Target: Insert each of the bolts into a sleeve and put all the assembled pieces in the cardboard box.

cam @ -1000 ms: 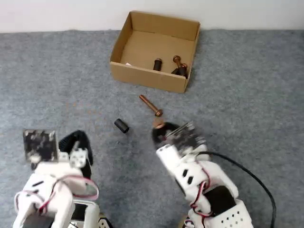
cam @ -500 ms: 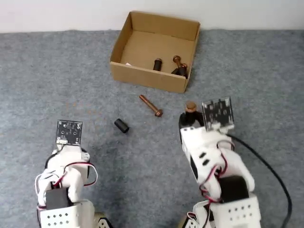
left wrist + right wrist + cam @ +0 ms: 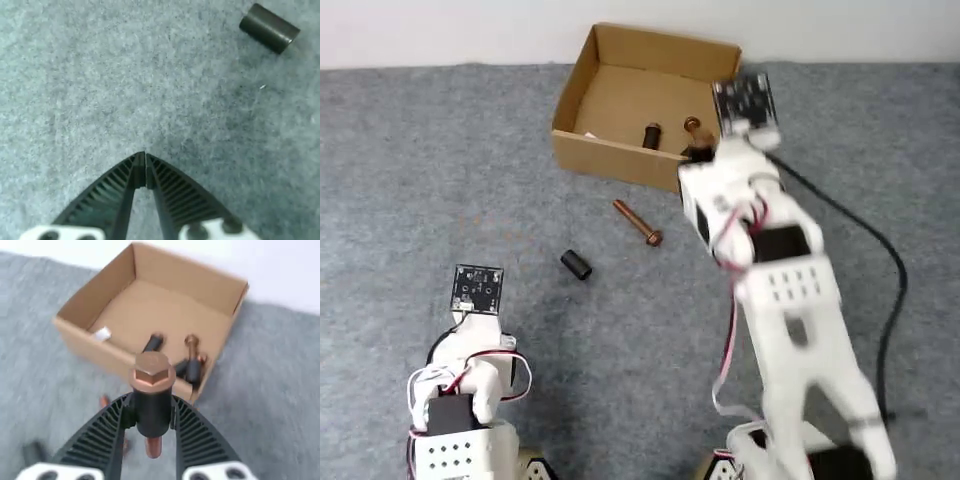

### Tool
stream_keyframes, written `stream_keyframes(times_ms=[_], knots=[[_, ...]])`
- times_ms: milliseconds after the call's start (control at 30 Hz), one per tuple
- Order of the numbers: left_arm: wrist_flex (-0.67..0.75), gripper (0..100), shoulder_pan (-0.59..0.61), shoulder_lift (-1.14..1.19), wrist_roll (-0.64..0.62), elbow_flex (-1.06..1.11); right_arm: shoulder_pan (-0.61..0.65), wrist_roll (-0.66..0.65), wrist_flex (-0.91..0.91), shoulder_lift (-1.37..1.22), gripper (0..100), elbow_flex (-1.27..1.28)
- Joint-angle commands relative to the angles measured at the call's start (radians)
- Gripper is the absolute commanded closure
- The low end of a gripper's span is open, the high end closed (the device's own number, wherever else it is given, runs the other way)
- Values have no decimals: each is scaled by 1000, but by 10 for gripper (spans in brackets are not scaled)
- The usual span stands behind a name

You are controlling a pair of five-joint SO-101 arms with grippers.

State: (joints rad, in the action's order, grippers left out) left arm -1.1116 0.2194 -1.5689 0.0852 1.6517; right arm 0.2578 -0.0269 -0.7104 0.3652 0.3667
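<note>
Half-hidden behind right gripper (image 3: 151, 406) and its assembled piece (image 3: 152, 375): loose bolt (image 3: 103, 401)

Bright, even, diffuse light, faint soft shadow along the cardboard box (image 3: 620, 160), far carpet (image 3: 280, 365) blurred

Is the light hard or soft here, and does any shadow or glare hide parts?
High view: soft even light, faint shadow by the loose sleeve. Left wrist view: no glare on the carpet. Right wrist view: mild glint on the held bolt's head; nothing hidden.
</note>
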Motion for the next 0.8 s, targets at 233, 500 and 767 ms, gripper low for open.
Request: stream_keyframes(times_ms=[233, 500, 767], knots=[[25, 995, 5, -6, 9, -5, -27, 5, 166, -588, 990, -620], [25, 995, 5, -6, 9, -5, -27, 5, 157, -946, 990, -914], [25, 995, 5, -6, 9, -5, -16, -89, 157, -1076, 961, -980]])
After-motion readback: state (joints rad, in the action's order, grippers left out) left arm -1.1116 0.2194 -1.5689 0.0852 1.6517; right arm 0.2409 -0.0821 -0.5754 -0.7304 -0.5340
